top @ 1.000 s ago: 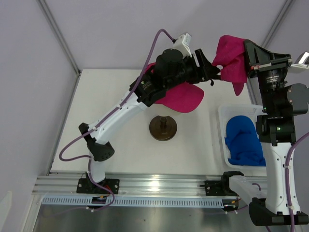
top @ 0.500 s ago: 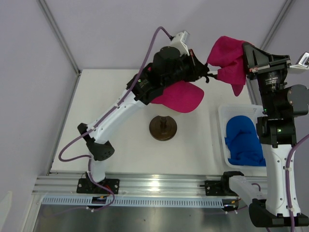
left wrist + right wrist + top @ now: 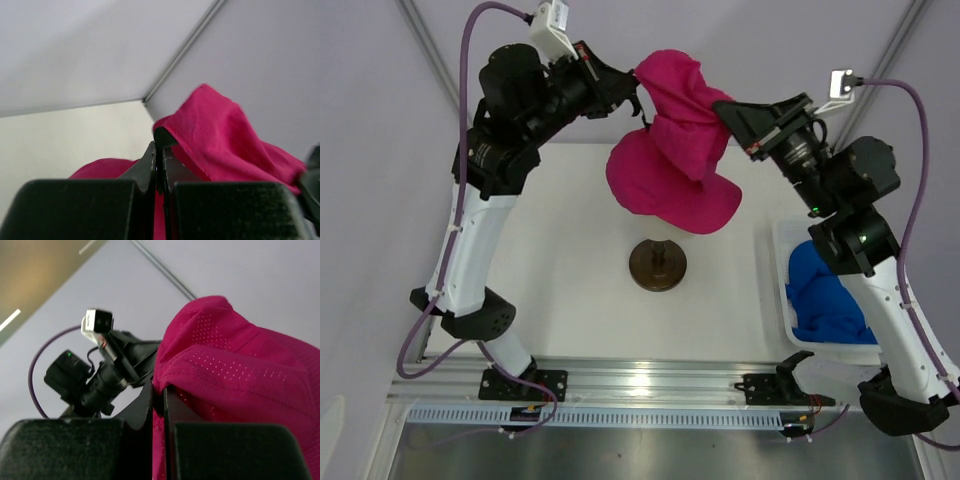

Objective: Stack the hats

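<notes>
The magenta-pink hat [image 3: 672, 160] hangs in the air above the back of the table, stretched between both grippers. My left gripper [image 3: 636, 92] is shut on the hat's fabric edge from the left; in the left wrist view its jaws [image 3: 160, 150] pinch the pink hat [image 3: 220, 135]. My right gripper [image 3: 725, 112] is shut on the opposite side; in the right wrist view it [image 3: 159, 392] grips the pink hat [image 3: 240, 375]. Blue hat fabric [image 3: 825, 290] lies heaped in a white bin at the right.
A dark round stand [image 3: 658, 265] with a short post sits mid-table, below and in front of the hanging hat. The white bin [image 3: 782, 240] stands at the table's right edge. Grey walls close the back and sides. The left arm [image 3: 90, 382] shows in the right wrist view.
The left gripper closed on the pink hat's edge. Both arms then swung to the left, the left one also rising, spreading the hat between them.
</notes>
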You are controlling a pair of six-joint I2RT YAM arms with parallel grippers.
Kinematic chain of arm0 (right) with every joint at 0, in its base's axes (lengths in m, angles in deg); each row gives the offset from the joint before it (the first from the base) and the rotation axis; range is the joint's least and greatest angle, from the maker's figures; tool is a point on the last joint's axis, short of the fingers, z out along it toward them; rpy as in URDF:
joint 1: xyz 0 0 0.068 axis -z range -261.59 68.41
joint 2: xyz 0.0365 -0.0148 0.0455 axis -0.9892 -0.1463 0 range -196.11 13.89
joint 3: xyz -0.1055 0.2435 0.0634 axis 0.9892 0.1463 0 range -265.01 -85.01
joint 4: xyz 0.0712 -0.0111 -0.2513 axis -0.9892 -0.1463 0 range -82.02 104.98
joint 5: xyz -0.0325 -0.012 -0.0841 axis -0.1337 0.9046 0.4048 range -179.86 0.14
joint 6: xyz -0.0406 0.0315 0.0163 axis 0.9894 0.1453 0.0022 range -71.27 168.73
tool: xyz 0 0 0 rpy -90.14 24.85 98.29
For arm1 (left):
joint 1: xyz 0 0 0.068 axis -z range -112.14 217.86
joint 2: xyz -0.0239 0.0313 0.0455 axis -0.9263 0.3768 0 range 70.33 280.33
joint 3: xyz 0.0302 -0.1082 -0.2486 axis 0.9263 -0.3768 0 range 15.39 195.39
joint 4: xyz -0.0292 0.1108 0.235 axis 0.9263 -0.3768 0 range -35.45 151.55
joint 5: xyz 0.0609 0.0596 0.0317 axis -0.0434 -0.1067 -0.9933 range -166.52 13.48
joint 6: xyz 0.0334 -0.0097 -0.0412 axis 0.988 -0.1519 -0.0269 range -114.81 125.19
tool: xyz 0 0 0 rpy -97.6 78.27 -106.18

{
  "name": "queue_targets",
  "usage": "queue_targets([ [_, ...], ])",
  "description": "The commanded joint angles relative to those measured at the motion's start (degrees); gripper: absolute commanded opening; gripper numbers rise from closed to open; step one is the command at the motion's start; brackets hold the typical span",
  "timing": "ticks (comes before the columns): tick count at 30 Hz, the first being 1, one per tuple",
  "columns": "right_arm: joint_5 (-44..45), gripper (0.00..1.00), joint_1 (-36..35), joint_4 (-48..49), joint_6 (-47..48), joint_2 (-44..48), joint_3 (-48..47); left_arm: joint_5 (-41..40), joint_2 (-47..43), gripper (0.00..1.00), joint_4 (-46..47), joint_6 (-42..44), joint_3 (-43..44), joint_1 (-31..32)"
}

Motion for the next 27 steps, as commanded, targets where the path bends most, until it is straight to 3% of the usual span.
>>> queue_targets([
  [1,13.4,0.00,-9.0,-2.6,10.3,0.0,-4.6,3.6,0.0,0.01,-6.8,3.5,-1.6,-4.2],
  [10,37.4,0.00,-32.9,-11.8,29.3,-12.7,-19.6,7.9,1.0,0.01,-9.6,5.4,-5.9,-10.9],
  [21,41.8,0.00,-33.5,-15.9,34.6,-20.1,-28.6,7.6,-0.2,0.01,-7.1,6.4,-14.1,-15.2],
  [27,38.9,0.00,-29.1,-17.3,35.7,-20.2,-34.4,8.8,-0.7,0.01,-5.5,6.0,-14.8,-15.4],
])
